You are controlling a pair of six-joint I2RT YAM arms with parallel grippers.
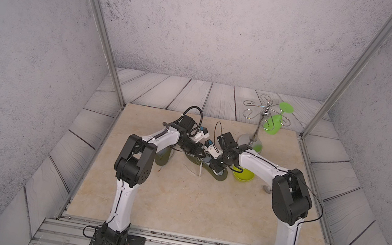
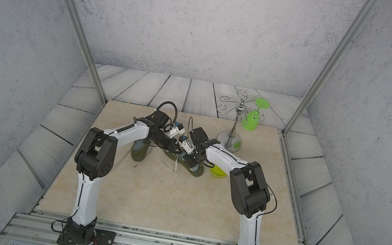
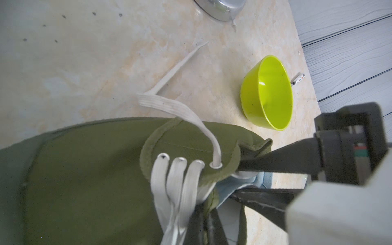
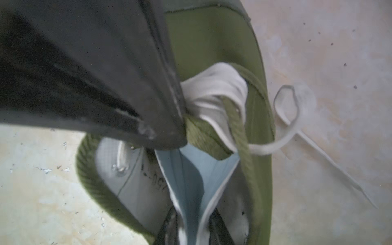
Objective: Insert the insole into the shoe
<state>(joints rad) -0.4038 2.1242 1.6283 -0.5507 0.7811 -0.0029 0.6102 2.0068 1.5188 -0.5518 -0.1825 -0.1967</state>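
Observation:
An olive green shoe [image 1: 219, 177] [image 3: 89, 180] with white laces lies at mid-table. My left gripper [image 3: 206, 212] [image 1: 202, 154] is shut on the shoe's tongue [image 4: 201, 135] and holds it up at the opening. The light blue insole [image 4: 191, 169] [image 3: 257, 180] is folded lengthwise and stands in the shoe's opening. My right gripper [image 4: 194, 222] [image 1: 216, 171] is opening around it from above, one finger on each side of the fold. The insole's front end is hidden inside the shoe.
A second olive shoe [image 1: 162, 159] lies under the left arm. A lime bowl [image 1: 242, 176] [image 3: 267, 93] sits just right of the shoe, with a small cylinder [image 1: 267, 189] beyond it. A chrome rack [image 1: 256, 128] holding a green glass [image 1: 276, 121] stands at the back right. A loose lace [image 4: 318, 152] trails on the table.

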